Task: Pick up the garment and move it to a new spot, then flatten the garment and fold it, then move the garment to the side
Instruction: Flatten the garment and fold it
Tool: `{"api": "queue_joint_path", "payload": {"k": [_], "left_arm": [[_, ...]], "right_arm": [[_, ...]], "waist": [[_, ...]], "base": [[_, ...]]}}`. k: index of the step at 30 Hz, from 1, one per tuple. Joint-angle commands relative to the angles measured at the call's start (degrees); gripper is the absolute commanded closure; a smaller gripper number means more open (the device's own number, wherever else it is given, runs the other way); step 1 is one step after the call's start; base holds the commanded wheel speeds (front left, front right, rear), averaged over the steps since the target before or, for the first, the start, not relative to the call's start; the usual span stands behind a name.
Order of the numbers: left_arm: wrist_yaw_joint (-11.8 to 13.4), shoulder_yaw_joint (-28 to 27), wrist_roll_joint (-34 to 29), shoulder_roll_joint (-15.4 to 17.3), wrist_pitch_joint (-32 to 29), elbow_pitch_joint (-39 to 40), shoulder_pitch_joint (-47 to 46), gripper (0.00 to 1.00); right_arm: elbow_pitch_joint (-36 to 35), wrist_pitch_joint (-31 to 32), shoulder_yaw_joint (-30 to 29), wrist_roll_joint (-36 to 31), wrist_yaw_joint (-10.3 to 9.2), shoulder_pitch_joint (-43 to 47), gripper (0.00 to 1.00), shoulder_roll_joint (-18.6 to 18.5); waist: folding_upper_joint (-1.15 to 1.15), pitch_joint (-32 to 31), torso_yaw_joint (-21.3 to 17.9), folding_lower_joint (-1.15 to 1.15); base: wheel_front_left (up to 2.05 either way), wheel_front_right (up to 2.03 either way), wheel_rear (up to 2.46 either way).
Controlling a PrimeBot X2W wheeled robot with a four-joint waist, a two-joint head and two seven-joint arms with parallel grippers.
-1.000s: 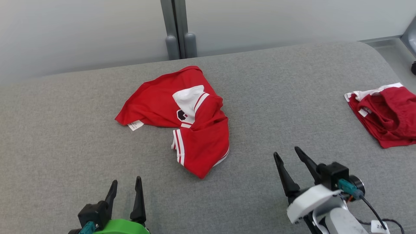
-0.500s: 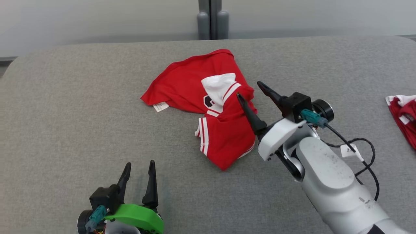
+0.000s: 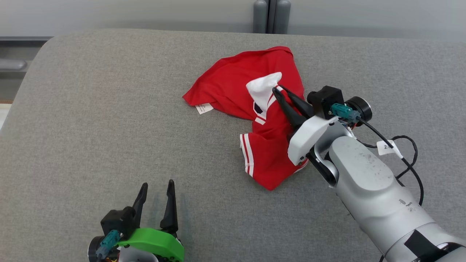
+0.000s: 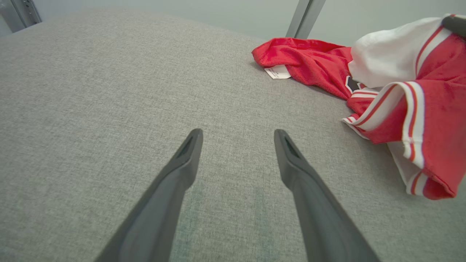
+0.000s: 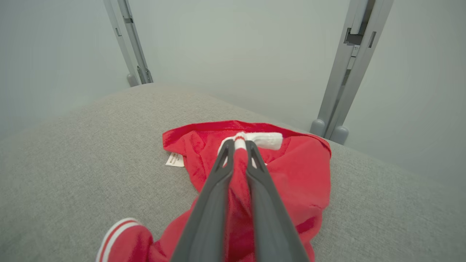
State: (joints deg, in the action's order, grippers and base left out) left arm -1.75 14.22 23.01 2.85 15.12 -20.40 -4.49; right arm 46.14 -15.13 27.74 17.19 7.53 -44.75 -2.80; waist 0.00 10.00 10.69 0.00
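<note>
Grey fabric-covered table [image 3: 109,109], pale wall [image 3: 145,12] behind, grey metal posts [image 3: 267,16]

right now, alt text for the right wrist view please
The right gripper has its jaws shut on a white-trimmed fold of the red garment, which lies crumpled on a grey padded table. Two grey posts stand against a pale wall behind.
</note>
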Motion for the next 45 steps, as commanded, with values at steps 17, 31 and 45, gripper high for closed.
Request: {"api": "queue_joint_path", "payload": {"k": [17, 31, 45], "left_arm": [[-0.39, 1.75, 0.61, 0.14, 0.01, -1.71, 0.99, 0.00], [0.07, 2.04, 1.57, 0.14, 0.01, -1.50, 1.23, 0.00], [0.29, 2.43, 1.09, 0.14, 0.01, -1.66, -1.38, 0.00]], "right_arm": [[-26.90, -0.03, 6.24, 12.68, -0.09, -13.75, 1.00, -0.20], [-11.43, 0.01, -15.01, -1.63, -0.09, -12.52, 1.00, -7.00], [-3.63, 0.01, -27.94, -14.53, -0.09, -1.51, 0.00, -9.49]], "waist": [[0.00, -3.45, 2.10, 0.00], [0.00, -0.93, 3.12, 0.00], [0.00, 1.69, 1.09, 0.00]], "base": [[0.00, 0.00, 0.00], [0.00, 0.00, 0.00], [0.00, 0.00, 0.00]]}}
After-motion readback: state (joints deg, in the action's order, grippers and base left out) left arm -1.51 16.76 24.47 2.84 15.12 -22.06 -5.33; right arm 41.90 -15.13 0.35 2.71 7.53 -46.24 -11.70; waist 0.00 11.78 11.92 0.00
